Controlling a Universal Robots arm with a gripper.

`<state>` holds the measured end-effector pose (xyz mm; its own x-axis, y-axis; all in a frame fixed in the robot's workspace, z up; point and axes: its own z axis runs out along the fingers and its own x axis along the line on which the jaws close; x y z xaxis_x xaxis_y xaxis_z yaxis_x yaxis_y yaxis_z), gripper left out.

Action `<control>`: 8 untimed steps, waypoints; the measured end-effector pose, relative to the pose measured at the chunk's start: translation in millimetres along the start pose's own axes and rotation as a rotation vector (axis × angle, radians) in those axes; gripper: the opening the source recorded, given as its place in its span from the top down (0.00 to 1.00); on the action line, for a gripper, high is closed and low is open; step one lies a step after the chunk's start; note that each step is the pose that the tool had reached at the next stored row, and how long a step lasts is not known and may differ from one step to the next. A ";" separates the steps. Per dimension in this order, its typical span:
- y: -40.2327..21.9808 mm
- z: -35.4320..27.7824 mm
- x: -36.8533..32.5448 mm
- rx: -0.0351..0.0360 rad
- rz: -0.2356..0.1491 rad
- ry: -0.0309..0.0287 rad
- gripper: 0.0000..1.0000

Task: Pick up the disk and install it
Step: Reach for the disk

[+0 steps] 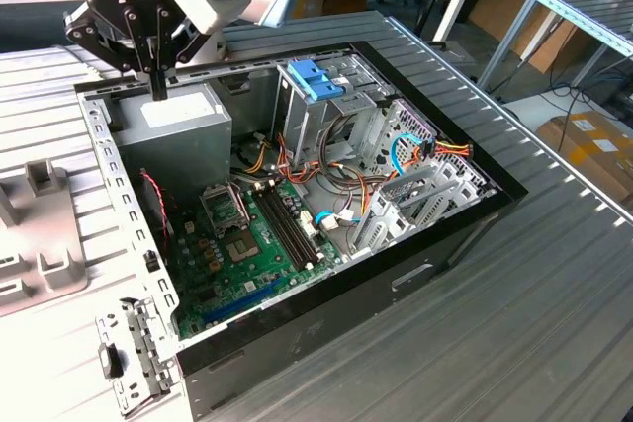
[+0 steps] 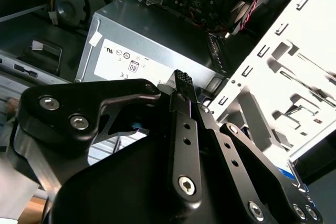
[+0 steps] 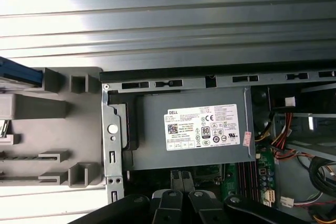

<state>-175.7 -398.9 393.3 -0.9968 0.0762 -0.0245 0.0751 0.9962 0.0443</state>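
My gripper [image 1: 158, 89] hangs above the back corner of the open computer case [image 1: 435, 244], over the grey power supply [image 1: 178, 130]. Its two fingers are pressed together and hold nothing. Both wrist views show the gripper [image 3: 181, 181] [image 2: 181, 81] just above the labelled power supply [image 3: 194, 129]. A flat piece with a blue edge [image 3: 20, 74], which looks like the disk, stands in a grey holder [image 3: 52, 114] beside the case, well apart from the gripper. Most of it is cut off by the picture's edge.
Inside the case are a green motherboard [image 1: 252, 244], cable bundles [image 1: 336, 170] and a metal drive cage [image 1: 307, 116] topped by a blue latch piece [image 1: 316, 78]. The grey holder [image 1: 40, 234] lies at the exterior view's left on the ribbed metal table [image 1: 554, 323].
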 end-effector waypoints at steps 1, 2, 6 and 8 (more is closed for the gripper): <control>0.0 0.0 0.6 -0.0001 0.000 0.0000 0.89; -0.1 0.0 1.0 0.0000 0.000 0.0000 0.89; -0.3 -0.1 3.5 0.0000 0.000 0.0000 0.89; -0.3 -0.1 4.6 0.0000 0.000 0.0000 0.89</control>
<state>-180.3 -398.9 393.3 -0.9968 0.0762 -0.0244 0.0751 0.9962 0.0443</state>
